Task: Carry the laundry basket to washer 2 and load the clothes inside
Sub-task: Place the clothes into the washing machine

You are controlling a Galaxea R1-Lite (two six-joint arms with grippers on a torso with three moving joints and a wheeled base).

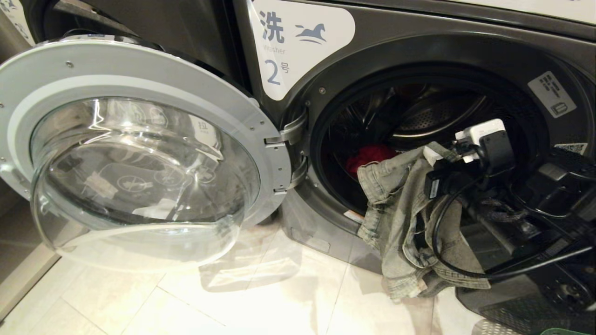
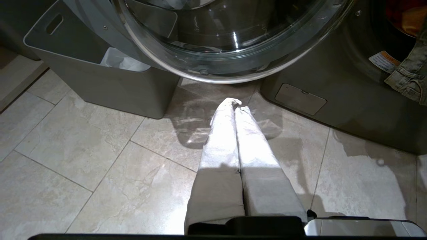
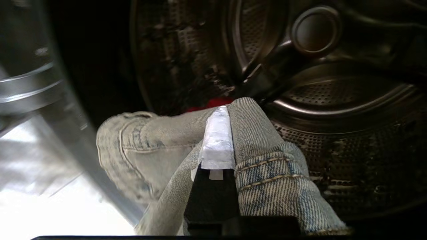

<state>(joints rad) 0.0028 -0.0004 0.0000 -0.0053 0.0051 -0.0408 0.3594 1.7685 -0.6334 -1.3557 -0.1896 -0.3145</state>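
Note:
Washer 2 (image 1: 298,46), dark grey with a horse logo and a "2" on its label, stands with its round glass door (image 1: 139,153) swung wide to the left. A pink-red garment (image 1: 370,156) lies inside the drum, and a yellow-orange cloth (image 2: 412,21) shows beside it. My right gripper (image 1: 435,156) is at the drum's mouth, shut on the grey-green denim garment (image 1: 405,218), which drapes down over the washer's front lip. In the right wrist view the denim (image 3: 267,173) folds over the right gripper (image 3: 227,110). My left gripper (image 2: 235,103) hangs shut and empty above the floor. The laundry basket shows in part at the lower right of the head view.
A plain grey bin (image 2: 100,83) holding a white bag (image 2: 123,60) stands on the tile floor to the left, under the open door. The door's glass bowl (image 2: 217,40) juts out above my left gripper. The washer's lower panel has a small service flap (image 2: 300,98).

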